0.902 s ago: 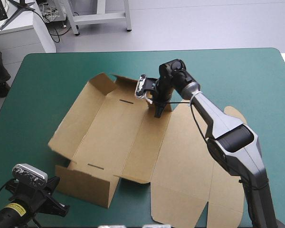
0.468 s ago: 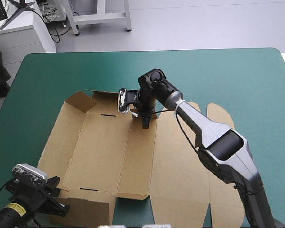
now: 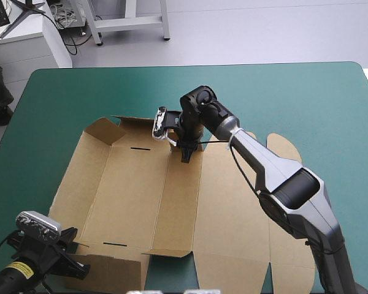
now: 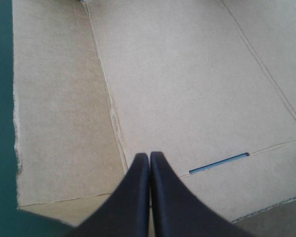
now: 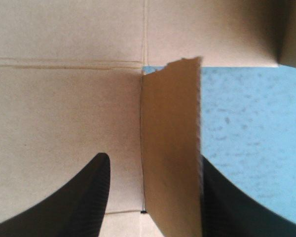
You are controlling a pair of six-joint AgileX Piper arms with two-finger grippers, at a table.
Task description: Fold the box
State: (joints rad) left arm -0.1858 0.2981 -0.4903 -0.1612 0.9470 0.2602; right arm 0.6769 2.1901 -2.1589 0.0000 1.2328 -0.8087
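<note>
- Check the right pincer (image 5: 153,160): released, black fingers standing apart on either side of a flap (image 5: 170,148) that stands on edge, having just let go of it.
- Centre on the flap before clenching. Take hold low, close to the crease, to avoid buckling the board partway up.
- Treat the step in hand, by judgement, as raising this flap at the far end of the narrow middle panel. Swing about the crease only, without dragging the sheet sideways.
- Clench gently: enough to hold the board, not enough to crush its edge.
- Check the left pincer (image 4: 149,157): clenched to a single point, grasping nothing, poised over the near-left part of the box beside a slot (image 4: 219,163). Cannot tell whether touching the board.
- If the sheet starts to slide, press down there on the base panel to pin it.
- Locate the box (image 3: 135,196): left of centre on the teal-green tabletop (image 3: 306,104), mostly flat, with a near wall (image 3: 110,266) raised at the near-left and a corner flap (image 3: 103,130) lifted at the far-left.
- Expect springy board, likely to fall back once let go; hold until tucked.
- Keep the right arm off the flat panels on the right of the box.
</note>
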